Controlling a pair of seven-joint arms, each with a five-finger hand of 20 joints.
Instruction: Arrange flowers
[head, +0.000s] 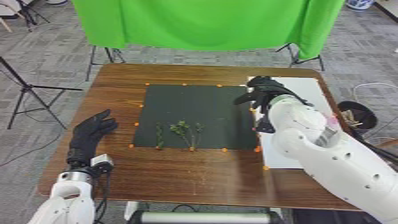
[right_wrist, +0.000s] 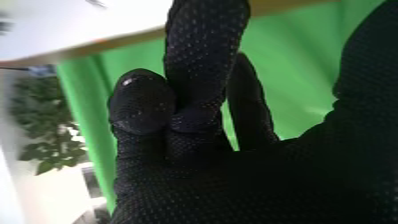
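On the dark mat (head: 206, 100) in the head view lie a thin green stem (head: 160, 136) and a leafy, branching sprig (head: 183, 128), with another slender sprig (head: 197, 134) beside it. My right hand (head: 263, 91) is over the mat's far right corner and the edge of the white sheet, well away from the sprigs. In the right wrist view that hand (right_wrist: 209, 125) is part open, its fingers curled and nothing held. My left hand (head: 91, 131) is slightly open over the table left of the mat. Something pink (head: 333, 121) shows on the white sheet beside my right arm.
The white sheet (head: 282, 157) lies along the table's right side, partly under my right arm. Small orange markers line the mat. A dark bin (head: 357, 116) stands on the floor to the right. Beyond the brown table (head: 178, 180) hangs a green cloth (head: 209, 25).
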